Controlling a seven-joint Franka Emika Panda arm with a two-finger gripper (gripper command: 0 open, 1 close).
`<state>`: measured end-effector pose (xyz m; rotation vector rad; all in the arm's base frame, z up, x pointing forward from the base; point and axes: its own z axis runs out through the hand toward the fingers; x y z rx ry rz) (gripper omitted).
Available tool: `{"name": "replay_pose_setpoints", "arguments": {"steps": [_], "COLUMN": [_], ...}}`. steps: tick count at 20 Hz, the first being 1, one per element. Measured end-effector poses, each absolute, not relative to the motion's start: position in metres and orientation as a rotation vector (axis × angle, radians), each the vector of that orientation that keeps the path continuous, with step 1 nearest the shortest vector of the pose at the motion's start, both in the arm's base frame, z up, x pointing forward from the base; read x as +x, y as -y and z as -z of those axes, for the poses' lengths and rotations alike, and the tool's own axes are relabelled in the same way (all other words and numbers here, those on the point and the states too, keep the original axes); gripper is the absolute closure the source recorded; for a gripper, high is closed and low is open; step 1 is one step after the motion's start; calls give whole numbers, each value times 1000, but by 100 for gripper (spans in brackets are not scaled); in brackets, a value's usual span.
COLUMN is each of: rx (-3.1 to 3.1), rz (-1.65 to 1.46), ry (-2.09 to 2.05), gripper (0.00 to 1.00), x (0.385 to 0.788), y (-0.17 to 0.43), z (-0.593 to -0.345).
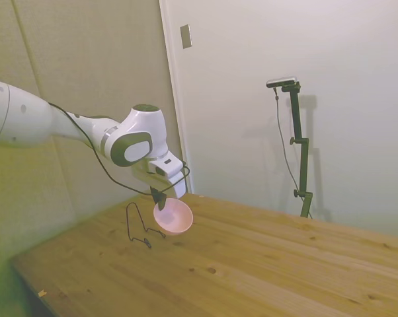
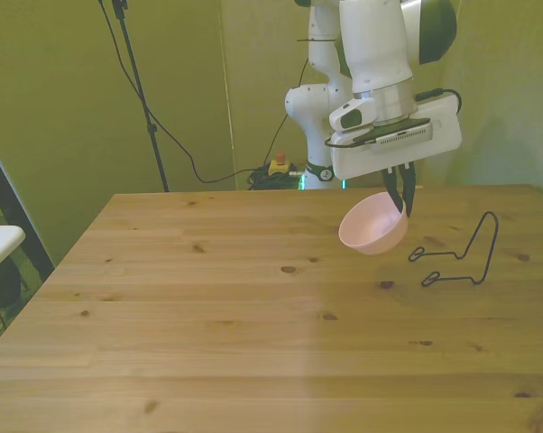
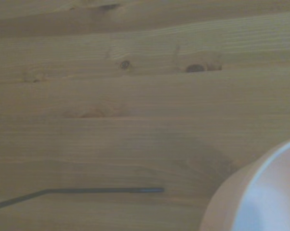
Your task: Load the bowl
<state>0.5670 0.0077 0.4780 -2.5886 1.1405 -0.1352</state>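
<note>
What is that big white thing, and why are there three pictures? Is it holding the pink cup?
The white thing is a robot arm. At its end is a gripper, like two fingers, pinching the rim of a small pink bowl and holding it tilted, up off the wooden table. One picture is taken from the side, one from across the table, and one from a little camera on the robot's wrist, so it looks blurry and close. Next to the bowl on the table stands a thin black wire rack. The bowl hangs just beside it.

No writing, label, brand or number could be read on anything in the 3 views.
</note>
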Motion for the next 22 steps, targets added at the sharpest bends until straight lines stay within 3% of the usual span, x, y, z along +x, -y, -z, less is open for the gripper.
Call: {"name": "replay_pose_setpoints", "arguments": {"steps": [12,22], "rx": [-2286,-2179], "rz": [81,97], "ry": [-690,-614], "gripper": [100,100], "x": [554,546], "y": [-47,-44], "z": [-466,-444]}}
